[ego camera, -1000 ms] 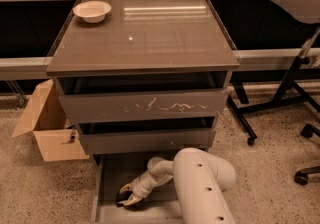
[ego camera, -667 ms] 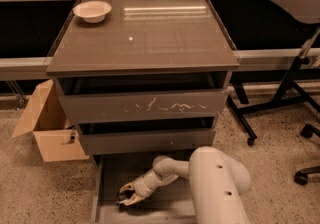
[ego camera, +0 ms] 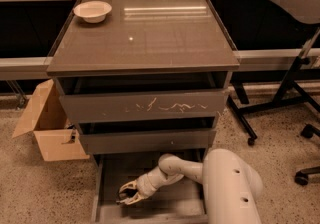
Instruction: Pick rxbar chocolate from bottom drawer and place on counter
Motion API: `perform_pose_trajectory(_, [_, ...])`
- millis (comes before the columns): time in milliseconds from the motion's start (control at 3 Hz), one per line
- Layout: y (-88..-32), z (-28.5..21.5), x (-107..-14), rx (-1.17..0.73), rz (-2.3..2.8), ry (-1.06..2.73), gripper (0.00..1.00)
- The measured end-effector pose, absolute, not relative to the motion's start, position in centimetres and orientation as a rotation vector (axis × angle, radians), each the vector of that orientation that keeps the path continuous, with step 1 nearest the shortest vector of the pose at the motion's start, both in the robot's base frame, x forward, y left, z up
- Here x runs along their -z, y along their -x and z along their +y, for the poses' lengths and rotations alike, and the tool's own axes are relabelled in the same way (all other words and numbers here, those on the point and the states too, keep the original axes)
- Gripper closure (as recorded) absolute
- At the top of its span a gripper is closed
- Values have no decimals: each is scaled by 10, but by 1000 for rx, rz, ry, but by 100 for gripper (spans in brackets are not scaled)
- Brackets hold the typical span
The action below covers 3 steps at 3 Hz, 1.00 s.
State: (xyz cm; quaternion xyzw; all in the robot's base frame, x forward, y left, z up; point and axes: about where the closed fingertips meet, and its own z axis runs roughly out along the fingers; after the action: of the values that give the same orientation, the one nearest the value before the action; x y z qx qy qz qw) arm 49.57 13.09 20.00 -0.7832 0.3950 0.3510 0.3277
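The bottom drawer (ego camera: 165, 207) is pulled open at the foot of the cabinet. My gripper (ego camera: 128, 192) is down inside it, at its left part, just above the drawer floor, with the pale arm (ego camera: 225, 188) reaching in from the right. A small dark shape (ego camera: 122, 200) shows at the gripper's tip; it looks like the rxbar chocolate, mostly hidden by the gripper. The counter (ego camera: 145, 33) is the glossy grey-brown top of the cabinet, well above the gripper.
A white bowl (ego camera: 92, 11) stands on the counter's back left corner. The scratched top drawer front (ego camera: 145, 105) and narrow middle drawer (ego camera: 147, 140) overhang the open drawer. A cardboard box (ego camera: 47, 123) sits on the floor at left, chair legs (ego camera: 280, 98) at right.
The arm's large link has shifted right and its forearm stretched out to the left. The gripper has risen a little in the bottom drawer.
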Motion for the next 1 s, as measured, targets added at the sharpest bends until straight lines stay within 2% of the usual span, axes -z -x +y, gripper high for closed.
perform_pose_trajectory(333, [-496,131,-200,-919,1034,2051,100])
perform_pose_trajectory(1000, [-448,114,-302,-776,699,2045,100])
